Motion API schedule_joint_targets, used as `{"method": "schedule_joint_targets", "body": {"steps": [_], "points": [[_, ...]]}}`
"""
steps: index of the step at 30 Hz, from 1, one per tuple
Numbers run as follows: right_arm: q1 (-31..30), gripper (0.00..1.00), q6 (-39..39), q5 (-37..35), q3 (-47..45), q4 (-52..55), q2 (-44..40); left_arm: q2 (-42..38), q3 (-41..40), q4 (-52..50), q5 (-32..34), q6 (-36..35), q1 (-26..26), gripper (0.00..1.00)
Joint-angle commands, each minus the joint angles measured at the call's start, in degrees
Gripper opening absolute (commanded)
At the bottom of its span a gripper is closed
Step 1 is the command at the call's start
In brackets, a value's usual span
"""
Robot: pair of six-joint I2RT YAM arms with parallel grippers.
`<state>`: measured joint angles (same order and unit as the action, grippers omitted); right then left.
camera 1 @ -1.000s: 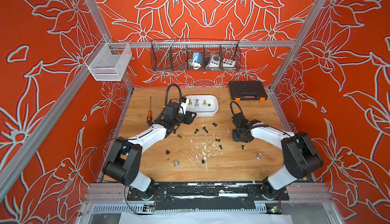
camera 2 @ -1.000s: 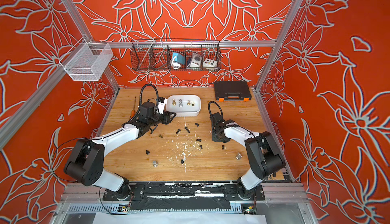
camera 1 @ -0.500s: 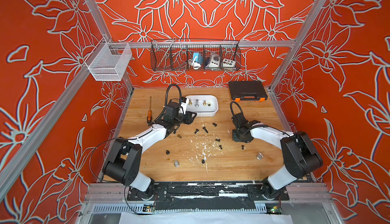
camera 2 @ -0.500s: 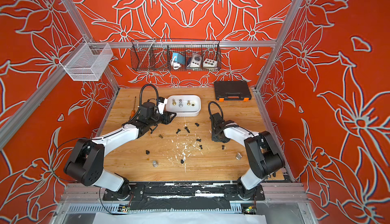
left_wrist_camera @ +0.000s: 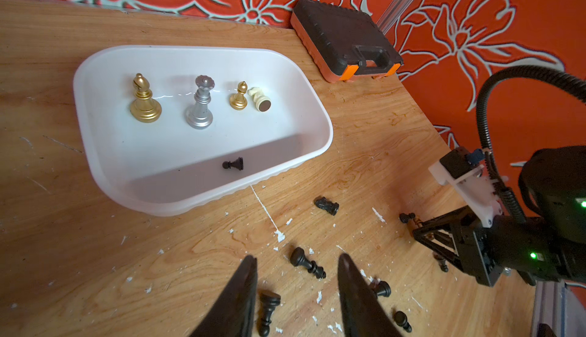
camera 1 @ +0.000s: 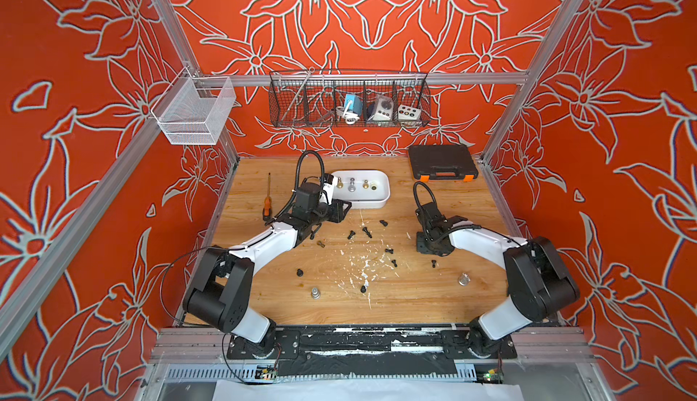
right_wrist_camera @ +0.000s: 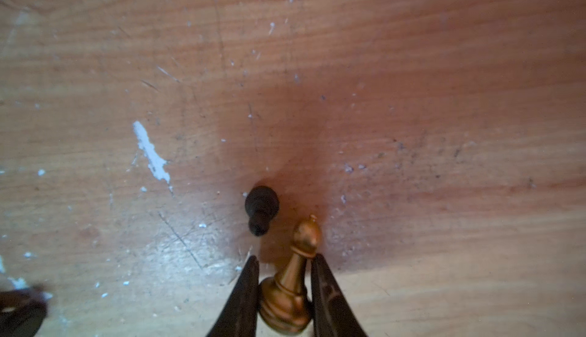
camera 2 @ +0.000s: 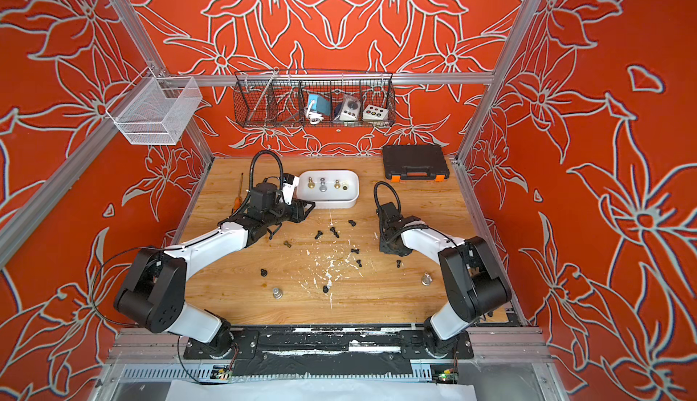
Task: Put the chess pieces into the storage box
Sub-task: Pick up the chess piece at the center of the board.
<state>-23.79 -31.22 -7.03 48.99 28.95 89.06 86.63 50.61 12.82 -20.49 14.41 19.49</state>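
Note:
The white storage box stands at the back centre and holds a gold bishop, a silver queen, a small gold piece, a cream piece and a black pawn. Several black chess pieces lie scattered mid-table. My left gripper hovers open just left of the box's front, holding nothing. My right gripper is down at the table, shut on a brass-gold chess piece. A black pawn lies just past its tips.
Two silver pieces and a small brass one sit on the wood. An orange-handled screwdriver lies at the left, and a black case at the back right. Wire baskets hang on the walls.
My right gripper's fingers have drawn together around the brass-gold piece. Both arms stay where they were.

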Motion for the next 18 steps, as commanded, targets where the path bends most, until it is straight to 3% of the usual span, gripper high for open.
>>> {"method": "schedule_joint_targets", "body": {"steps": [1, 11, 18], "points": [[1.06, 0.27, -0.36, -2.31, 0.46, 2.26, -3.45, -1.57, -0.34, 0.29, -0.2, 0.23, -0.24, 0.43], [4.4, 0.27, 3.26, -3.16, 3.35, 2.96, -8.7, -2.24, -0.35, 0.02, 0.18, -0.15, -0.24, 0.43], [4.81, 0.28, 8.22, -2.97, 9.17, 0.66, -7.53, -3.09, -0.85, 0.01, 0.48, -0.28, -0.24, 0.43]]}}
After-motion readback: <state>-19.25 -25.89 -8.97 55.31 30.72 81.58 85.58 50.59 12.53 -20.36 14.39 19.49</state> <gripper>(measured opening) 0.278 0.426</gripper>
